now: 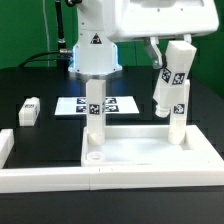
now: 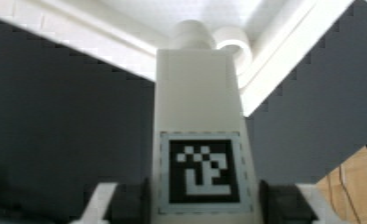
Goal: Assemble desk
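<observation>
— Where is the tabletop panel (image 1: 150, 150)?
— It lies flat near the front edge of the worktop (image 1: 35, 85), rim up, just behind the long border rail (image 1: 50, 180).
— And the gripper (image 1: 172, 52)?
— It is clenched on the held leg (image 1: 180, 85). In the wrist view its fingers (image 2: 102, 203) flank the leg's tagged face on both sides. The round peg at the leg's far end points toward the panel's white rim.
— Where does that leg hang?
— Over the panel's near side on the exterior view's right, leaning a little. Its lower end hangs clear above the panel.
— Any other legs?
— The standing leg (image 1: 95, 110) is upright at the panel's far corner on the exterior view's left. The loose leg (image 1: 28, 111) lies on its side near the worktop's edge on the exterior view's left, well apart from the panel.
— And behind them?
— The marker board (image 1: 122, 103) lies flat on the worktop, just behind the standing leg.
</observation>
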`<state>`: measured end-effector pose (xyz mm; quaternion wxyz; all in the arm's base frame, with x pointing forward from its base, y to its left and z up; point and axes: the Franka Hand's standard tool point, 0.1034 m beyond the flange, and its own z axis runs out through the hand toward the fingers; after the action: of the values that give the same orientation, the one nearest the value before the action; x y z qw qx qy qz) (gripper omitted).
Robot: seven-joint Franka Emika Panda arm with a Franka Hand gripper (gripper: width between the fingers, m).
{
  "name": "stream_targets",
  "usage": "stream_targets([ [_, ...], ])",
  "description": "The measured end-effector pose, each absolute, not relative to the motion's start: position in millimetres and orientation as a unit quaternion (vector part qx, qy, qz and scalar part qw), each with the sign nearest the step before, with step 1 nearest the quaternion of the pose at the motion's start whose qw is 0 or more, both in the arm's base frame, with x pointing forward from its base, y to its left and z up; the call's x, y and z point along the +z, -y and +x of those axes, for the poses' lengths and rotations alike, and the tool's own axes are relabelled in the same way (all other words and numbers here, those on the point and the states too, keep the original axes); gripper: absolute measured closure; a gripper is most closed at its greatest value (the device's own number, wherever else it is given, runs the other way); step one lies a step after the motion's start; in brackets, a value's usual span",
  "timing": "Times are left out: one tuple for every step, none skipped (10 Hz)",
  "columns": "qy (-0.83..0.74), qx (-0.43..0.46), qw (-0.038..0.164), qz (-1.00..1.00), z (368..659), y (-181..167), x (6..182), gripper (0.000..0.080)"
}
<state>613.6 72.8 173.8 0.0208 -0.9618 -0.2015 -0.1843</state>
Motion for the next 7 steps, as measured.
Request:
stream_targets([
  [0.200, -0.185, 0.020, -0.962, 614.1, -70.1, 174.1, 0.0509],
  [0.198, -0.185, 0.020, -0.962, 614.1, -68.5, 173.7, 0.0509],
  [0.198, -0.184, 0.020, -0.962, 614.0, -68.5, 173.5, 0.0509],
  [0.200, -0.184, 0.020, -0.962, 613.6, -66.1, 172.4, 0.0509],
  [0.202, -0.177, 0.034, -0.963, 610.9, -51.9, 166.8, 0.0509],
  [0.199, -0.166, 0.055, -0.964, 611.2, -46.3, 165.0, 0.0509],
  [0.202, -0.167, 0.066, -0.963, 617.4, -46.2, 167.2, 0.0509],
])
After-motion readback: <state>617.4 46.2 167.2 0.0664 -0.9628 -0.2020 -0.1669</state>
